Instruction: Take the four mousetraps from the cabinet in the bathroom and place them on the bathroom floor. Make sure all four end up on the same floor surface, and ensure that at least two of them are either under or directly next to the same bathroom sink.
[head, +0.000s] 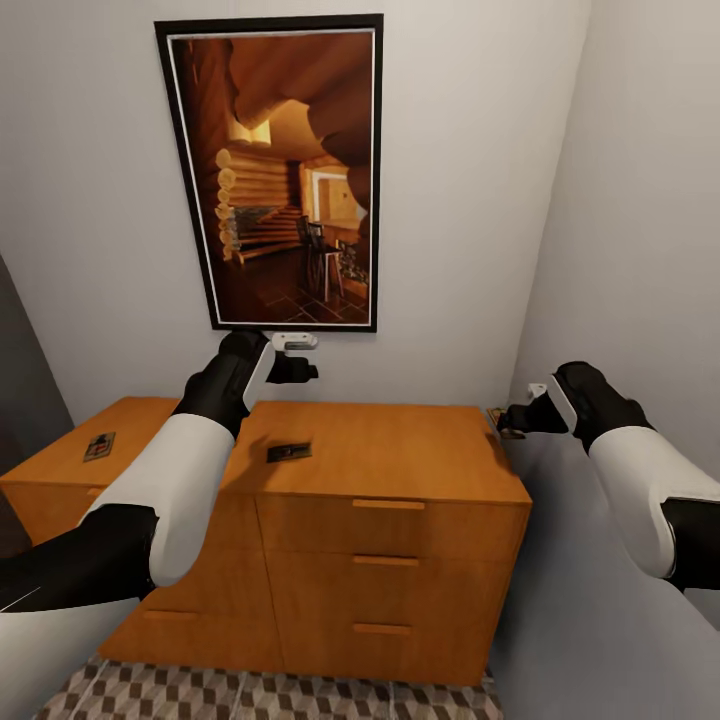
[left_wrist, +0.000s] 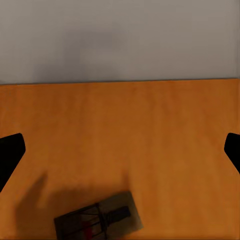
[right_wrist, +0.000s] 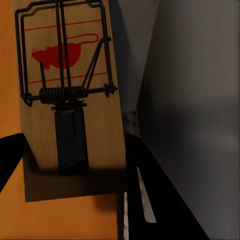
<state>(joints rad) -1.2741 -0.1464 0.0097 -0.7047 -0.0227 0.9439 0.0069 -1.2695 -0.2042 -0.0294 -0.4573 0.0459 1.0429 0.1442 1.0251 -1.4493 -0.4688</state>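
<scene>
The orange-brown cabinet (head: 400, 455) stands against the wall, with its top running on level to the left. One mousetrap (head: 99, 446) lies on the left part of that top and another mousetrap (head: 288, 451) lies mid-top. My left gripper (head: 303, 371) hangs open above the cabinet near the wall. In the left wrist view that middle mousetrap (left_wrist: 97, 220) lies below and off-centre from the open left gripper (left_wrist: 120, 150). At the cabinet's right edge my right gripper (head: 512, 420) is shut on a third mousetrap (head: 500, 420). The right wrist view shows this mousetrap (right_wrist: 70, 100) close up, its near end between the fingers (right_wrist: 150, 190).
A large framed picture (head: 280, 170) hangs on the wall behind the cabinet. A grey side wall (head: 640, 250) runs close along the cabinet's right side. Cube-patterned bathroom floor (head: 300, 695) shows in front of the drawers.
</scene>
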